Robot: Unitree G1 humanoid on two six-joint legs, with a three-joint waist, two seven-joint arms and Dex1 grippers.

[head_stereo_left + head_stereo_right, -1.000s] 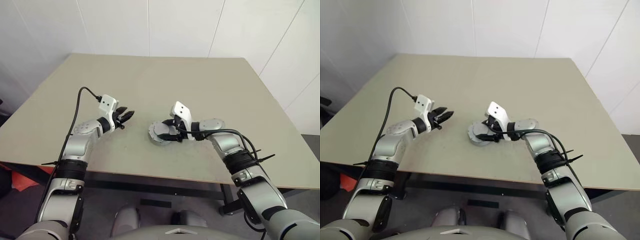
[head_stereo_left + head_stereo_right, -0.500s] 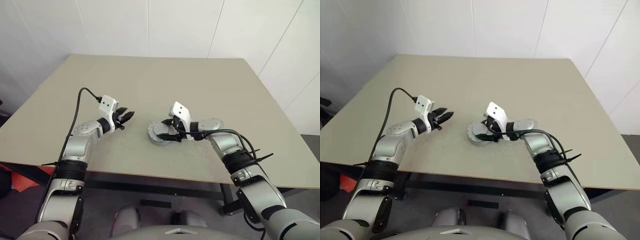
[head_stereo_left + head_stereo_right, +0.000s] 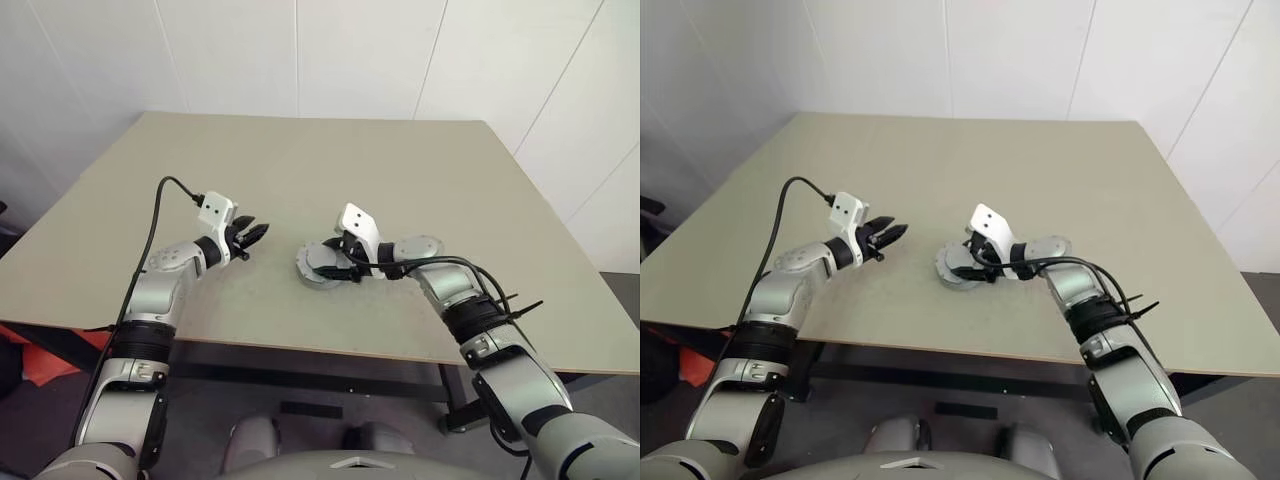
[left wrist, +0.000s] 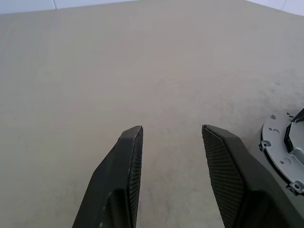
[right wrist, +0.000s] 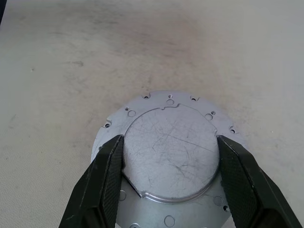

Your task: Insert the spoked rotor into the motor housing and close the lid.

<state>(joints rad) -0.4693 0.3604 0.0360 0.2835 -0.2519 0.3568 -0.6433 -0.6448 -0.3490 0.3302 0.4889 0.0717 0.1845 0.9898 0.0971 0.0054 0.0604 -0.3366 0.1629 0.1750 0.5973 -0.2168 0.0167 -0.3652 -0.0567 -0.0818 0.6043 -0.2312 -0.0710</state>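
Observation:
The lid [image 5: 168, 152], a round grey disc with a scratched plain top and a flange of small holes, lies flat near the table's middle [image 3: 318, 264]. My right gripper [image 5: 169, 137] reaches in from the right and is shut on the lid's raised centre, one finger against each side. The lid caps a short round grey body, the motor housing [image 3: 312, 277], whose inside is hidden. The spoked rotor is hidden. My left gripper [image 3: 258, 233] hovers to the left of the lid, open and empty, with the lid's rim [image 4: 280, 147] showing past its fingers [image 4: 128, 161].
The beige table [image 3: 300, 170] stretches wide behind and beside the lid. Its front edge [image 3: 300, 345] runs close below both arms. White walls stand behind the table.

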